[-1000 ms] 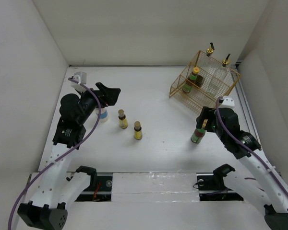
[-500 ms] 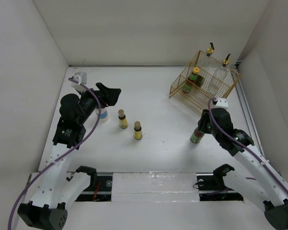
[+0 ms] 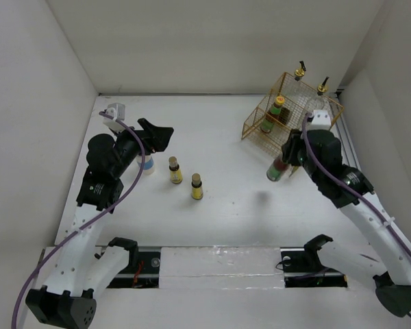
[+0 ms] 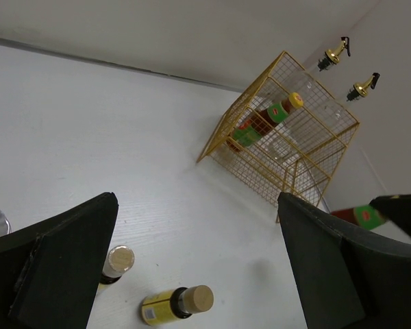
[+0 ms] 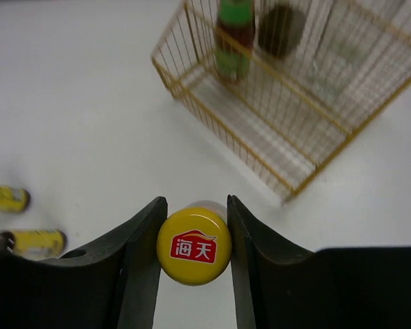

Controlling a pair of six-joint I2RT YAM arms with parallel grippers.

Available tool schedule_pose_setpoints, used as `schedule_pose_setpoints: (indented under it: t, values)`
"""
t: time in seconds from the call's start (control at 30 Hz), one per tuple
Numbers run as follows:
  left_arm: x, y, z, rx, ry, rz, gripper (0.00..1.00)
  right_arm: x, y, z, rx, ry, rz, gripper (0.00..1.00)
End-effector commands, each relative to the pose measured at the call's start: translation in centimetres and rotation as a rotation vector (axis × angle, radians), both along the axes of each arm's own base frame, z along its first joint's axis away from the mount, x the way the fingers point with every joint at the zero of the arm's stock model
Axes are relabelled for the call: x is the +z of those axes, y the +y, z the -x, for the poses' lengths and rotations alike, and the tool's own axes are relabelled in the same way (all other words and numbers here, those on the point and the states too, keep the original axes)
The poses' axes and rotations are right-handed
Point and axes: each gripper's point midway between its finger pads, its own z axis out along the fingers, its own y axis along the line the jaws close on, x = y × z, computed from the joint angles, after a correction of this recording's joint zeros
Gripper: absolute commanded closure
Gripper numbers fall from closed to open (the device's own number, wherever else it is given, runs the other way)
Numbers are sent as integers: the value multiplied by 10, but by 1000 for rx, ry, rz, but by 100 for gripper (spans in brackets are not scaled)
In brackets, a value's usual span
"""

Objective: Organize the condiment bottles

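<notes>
Right end effector (image 5: 194, 214) clamps the yellow-capped bottle (image 5: 194, 255) — near the basket (image 5: 219, 129).

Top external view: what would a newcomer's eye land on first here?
The right tool is shut on a green-red-labelled, yellow-capped bottle, held just in front of the gold wire basket at far right. That basket holds a matching bottle and two tall glass bottles with gold pourers. Two small yellow brown-capped bottles stand mid-table, to the right of the open left tool.
</notes>
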Motion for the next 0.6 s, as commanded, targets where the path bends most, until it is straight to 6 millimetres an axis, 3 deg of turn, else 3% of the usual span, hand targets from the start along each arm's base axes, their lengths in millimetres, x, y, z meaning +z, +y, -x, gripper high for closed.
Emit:
schedule_pose_setpoints:
  t: [0.0,0.17,0.23,0.37,0.47,0.57]
  values:
    - [12,-5,1,-22,-51,19,0,146,-2,-35,-48,-424,-139,80]
    - [9,-6,0,-32,-42,17,0,179,-18,-81,-110,-510,-120,81]
    - [9,-6,0,-32,-42,17,0,190,-37,-94,-144,-541,-109,81]
    - [7,-7,-2,-32,-33,15,0,197,-60,-123,-166,-561,-97,83]
    - [1,-8,-6,-31,-15,11,0,203,-76,-134,-186,-578,-89,84]
    - [-2,-8,-8,-32,-10,1,0,197,-94,-144,-208,-560,-75,84]
